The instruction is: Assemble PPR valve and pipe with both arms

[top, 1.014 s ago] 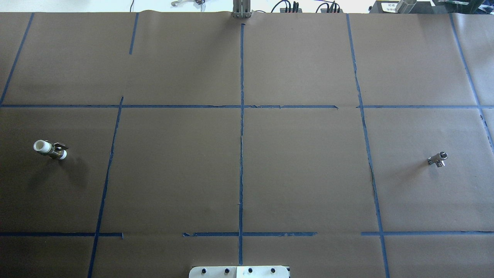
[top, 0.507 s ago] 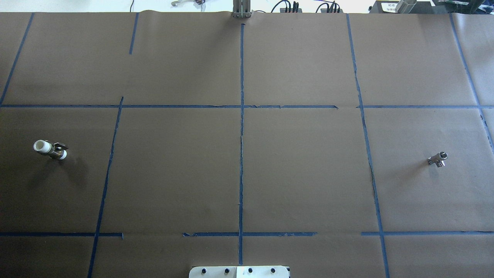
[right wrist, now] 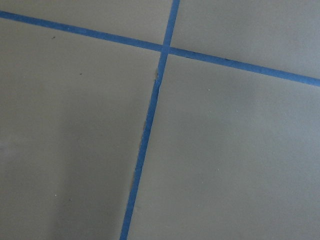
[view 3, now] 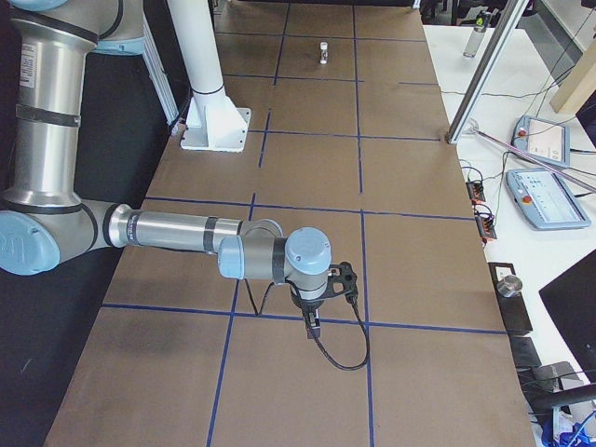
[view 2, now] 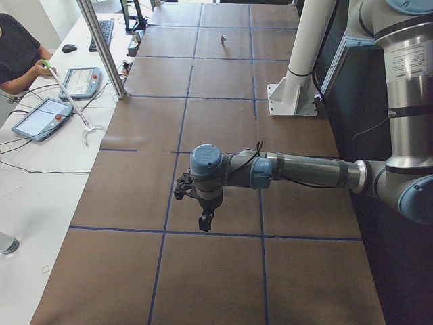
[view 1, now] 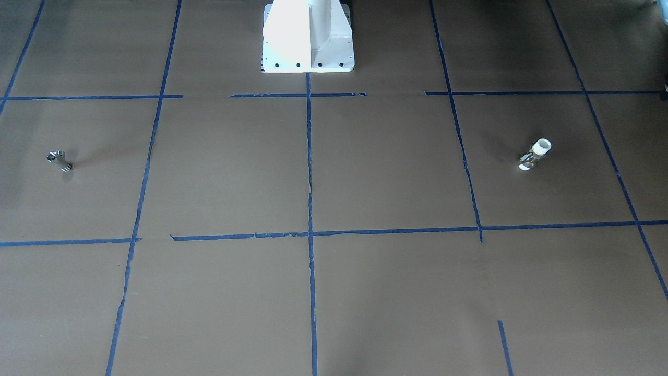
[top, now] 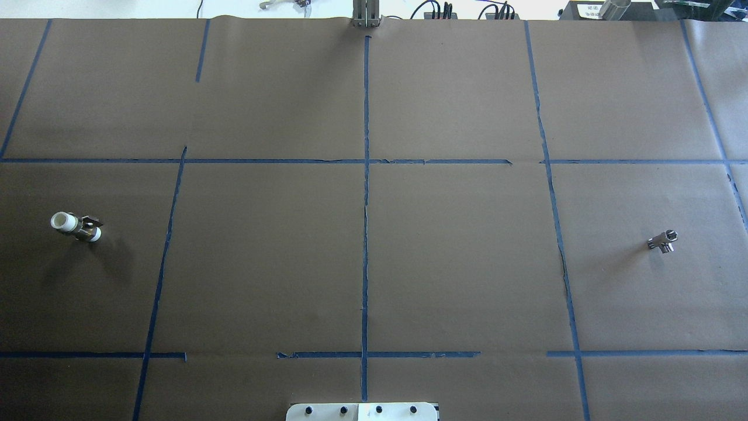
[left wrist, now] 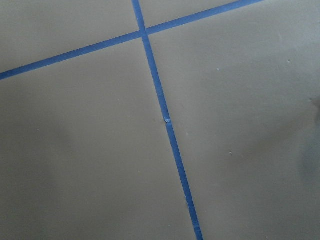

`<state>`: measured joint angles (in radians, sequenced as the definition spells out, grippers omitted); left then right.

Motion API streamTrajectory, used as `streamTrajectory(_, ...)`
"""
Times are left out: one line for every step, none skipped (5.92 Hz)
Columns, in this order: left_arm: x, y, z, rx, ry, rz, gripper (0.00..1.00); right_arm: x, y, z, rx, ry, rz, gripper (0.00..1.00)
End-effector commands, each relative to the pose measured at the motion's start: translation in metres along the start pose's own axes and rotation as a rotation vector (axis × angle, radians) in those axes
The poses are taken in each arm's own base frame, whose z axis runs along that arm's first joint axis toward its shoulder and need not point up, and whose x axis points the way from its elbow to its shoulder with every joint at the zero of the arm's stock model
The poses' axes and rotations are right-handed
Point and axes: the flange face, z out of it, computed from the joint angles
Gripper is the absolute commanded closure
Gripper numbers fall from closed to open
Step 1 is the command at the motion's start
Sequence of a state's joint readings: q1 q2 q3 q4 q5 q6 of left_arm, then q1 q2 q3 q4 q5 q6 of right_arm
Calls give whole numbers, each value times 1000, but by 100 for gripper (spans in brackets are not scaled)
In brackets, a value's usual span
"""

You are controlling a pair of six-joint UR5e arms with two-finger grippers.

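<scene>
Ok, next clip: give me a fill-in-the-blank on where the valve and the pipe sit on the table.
1. In the overhead view the PPR valve lies in the table's ___ half.
2. The pipe lies in the ___ half, far from the valve.
3. The tape lines across the table are ___.
4. The valve's two ends are ___ plastic.
Missing words: left; right; blue; white
</scene>
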<state>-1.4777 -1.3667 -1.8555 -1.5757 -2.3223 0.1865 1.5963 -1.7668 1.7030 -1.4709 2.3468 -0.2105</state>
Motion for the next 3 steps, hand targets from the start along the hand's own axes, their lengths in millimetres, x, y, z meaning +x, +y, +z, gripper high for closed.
streamTrajectory(35,-18,18,24,21,137,0,-1,24,9,71,-9,-71,0)
streamTrajectory(41,-24,16,48,21,166,0,-9,20,14,69,-14,-102,0)
streamTrajectory(63,-34,21,50,56,94,0,-10,19,15,67,-15,-107,0)
